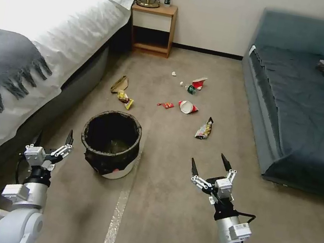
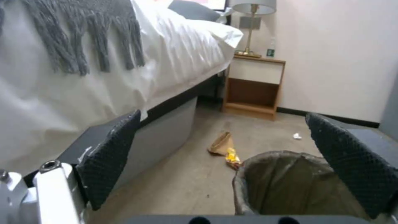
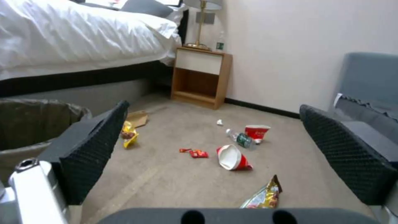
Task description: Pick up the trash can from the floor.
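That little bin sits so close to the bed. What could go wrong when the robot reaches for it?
Three risks, judging from here:
The left gripper hangs open between the bed and the trash can, so the arm might brush the bedding.
The bag liner looks loose; a grip on it alone could slip.
If the can tips, it may roll into the litter on the floor.

Left of the bin: the trash can [image 1: 110, 143] stands near the bed [image 1: 36, 55]; only a narrow lane of floor [image 1: 172, 206] between them.
Right of the bin: bare carpet across to the sofa [image 1: 308, 113].
Beyond the bin: scattered litter [image 1: 188, 107], with a yellow wrapper close behind the rim.
Above the bin: open mouth unobstructed.
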